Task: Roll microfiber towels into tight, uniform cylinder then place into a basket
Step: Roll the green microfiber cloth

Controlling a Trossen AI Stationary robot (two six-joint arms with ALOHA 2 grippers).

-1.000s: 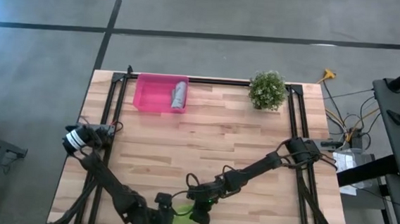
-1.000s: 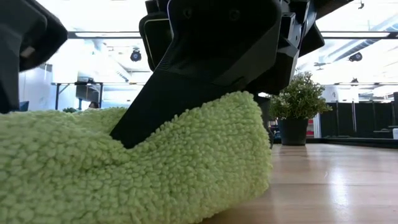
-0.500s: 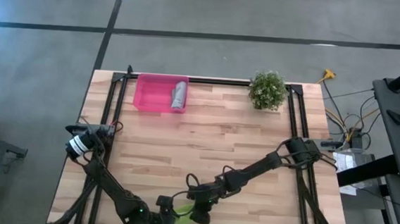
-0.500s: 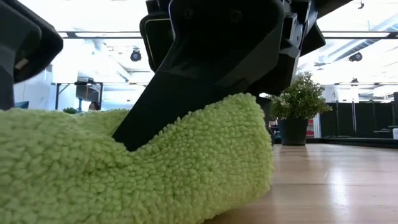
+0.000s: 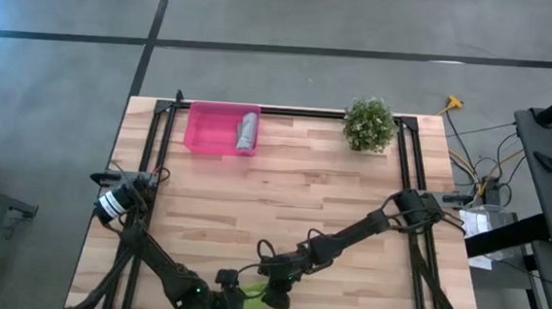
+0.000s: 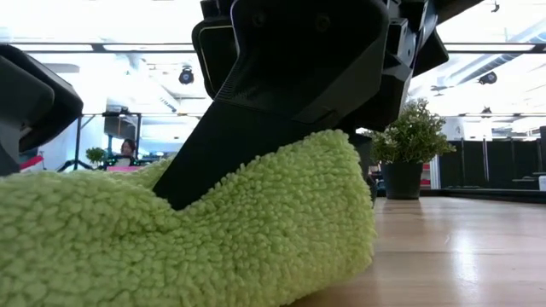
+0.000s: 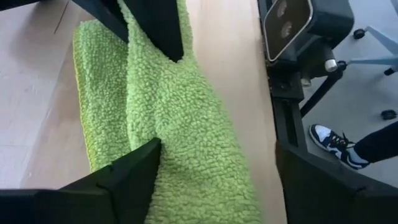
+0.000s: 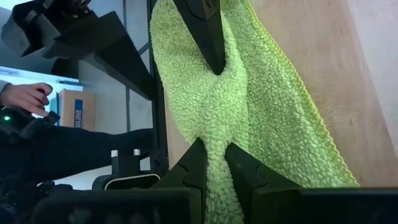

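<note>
The lime green towel is being worked at the table's near edge, where a ridge of it is being pinched by the right gripper, clenched on the cloth, presumably so a fold can be drawn over for rolling. The left gripper is being closed around the same towel, apparently to brace it. The grey towel is already lying rolled inside the basket at the far edge.
</note>
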